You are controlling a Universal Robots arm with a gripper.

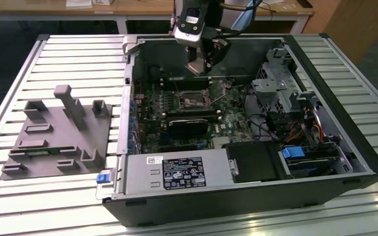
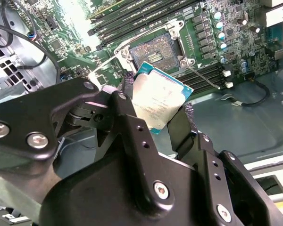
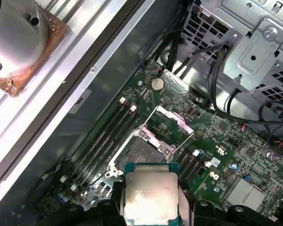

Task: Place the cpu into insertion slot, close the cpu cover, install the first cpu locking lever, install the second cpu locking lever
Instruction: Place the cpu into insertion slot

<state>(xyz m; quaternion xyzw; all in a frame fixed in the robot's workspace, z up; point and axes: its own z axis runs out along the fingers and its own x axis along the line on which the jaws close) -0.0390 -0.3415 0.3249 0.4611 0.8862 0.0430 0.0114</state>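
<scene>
My gripper [image 1: 202, 68] hangs inside the open computer case, above the green motherboard. It is shut on the cpu [image 2: 158, 101], a flat silver square chip held by two opposite edges between the black fingers [image 3: 114, 200]. In the second wrist view the insertion slot [image 2: 155, 52] lies just beyond the chip, its dark centre bare. In the first wrist view the cpu [image 3: 151, 195] hovers close to the insertion slot [image 3: 140, 153], offset to one side. The cpu cover [image 3: 174, 118] stands swung up and open. Two thin wire locking levers [image 2: 205, 77] [image 2: 146, 35] stick out unlatched beside the slot.
The case [image 1: 366, 147] lies on a slatted metal table. A grey fixture block [image 1: 57, 132] sits at the exterior view's left. A power supply [image 1: 175, 172], a drive cage [image 1: 277, 93], cables [image 3: 217, 75] and long memory slots [image 2: 141, 19] surround the socket. A robot arm's base on a copper-coloured plate stands outside the case.
</scene>
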